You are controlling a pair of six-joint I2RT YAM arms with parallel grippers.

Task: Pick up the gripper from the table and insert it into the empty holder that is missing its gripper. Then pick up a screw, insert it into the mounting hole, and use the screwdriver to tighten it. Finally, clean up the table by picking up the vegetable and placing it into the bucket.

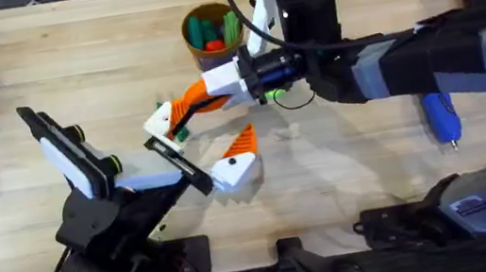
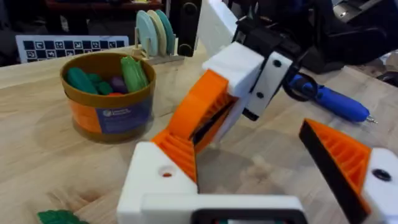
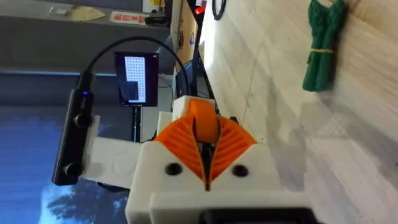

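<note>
While the right gripper [image 3: 205, 149] has its orange ribbed jaws pressed together on the gripper [image 3: 203, 122], the small orange wedge sits at the inner face of the holder [image 2: 155, 180], the plain white block that forms one jaw tip of the left gripper [image 1: 197, 147]. Wedge and holder are touching in the left wrist view; whether the wedge is fully seated cannot be determined. The left jaws stand wide apart, and the opposite jaw tip is a twin white block [image 1: 234, 171] carrying its own orange triangle. The right arm reaches across the middle of the table [image 1: 374, 184] from the right side to meet the left gripper near the table centre. A dark green toy vegetable [image 3: 322, 46] lies flat on the table just beside the holder. Beyond the two grippers stands the bucket [image 1: 209, 31], upright, orange-and-blue-bodied with a tan rim, holding green and orange toy pieces. The blue screwdriver [image 1: 441, 118] lies on the table well apart to the right, partly under the right arm.
</note>
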